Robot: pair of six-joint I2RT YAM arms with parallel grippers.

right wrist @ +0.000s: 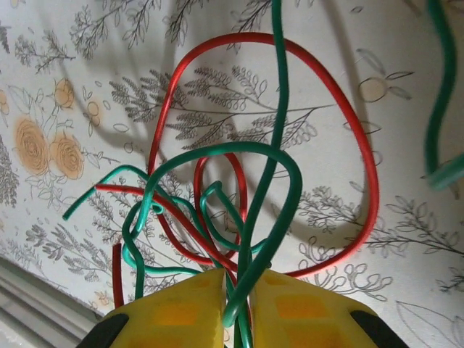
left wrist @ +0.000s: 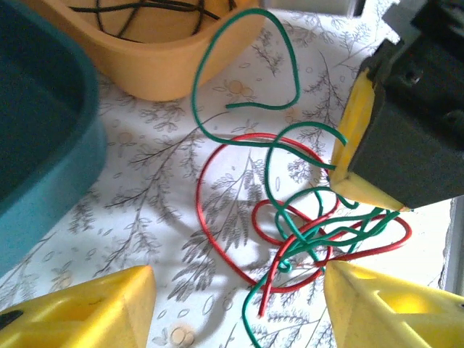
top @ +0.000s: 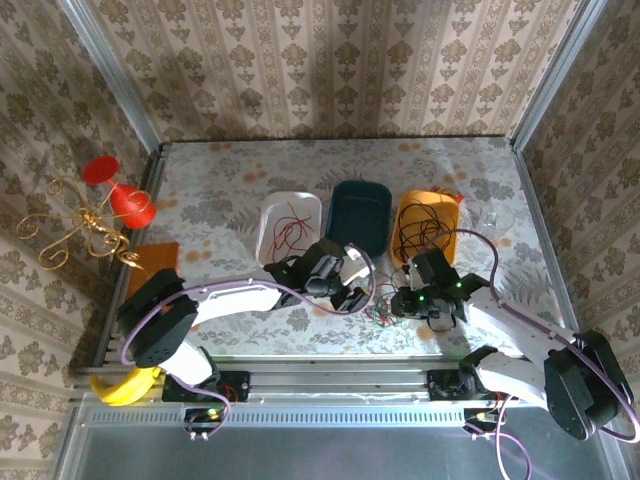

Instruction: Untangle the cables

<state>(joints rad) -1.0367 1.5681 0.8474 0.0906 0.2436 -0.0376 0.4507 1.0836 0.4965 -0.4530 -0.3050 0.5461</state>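
The cables (right wrist: 279, 94) wear smooth, glossy plastic sheathing. The orange bin (left wrist: 167, 72) and the teal bin (left wrist: 43, 159) look like smooth, satin plastic. The bench (left wrist: 145, 196) covering is matt and printed.

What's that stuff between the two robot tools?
A tangle of red and green cables lies between the left tool and the right tool, seen in the top view.

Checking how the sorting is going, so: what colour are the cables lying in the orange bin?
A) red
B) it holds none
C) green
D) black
D: black cables coil inside the orange bin, while the red and green cables lie tangled on the table.
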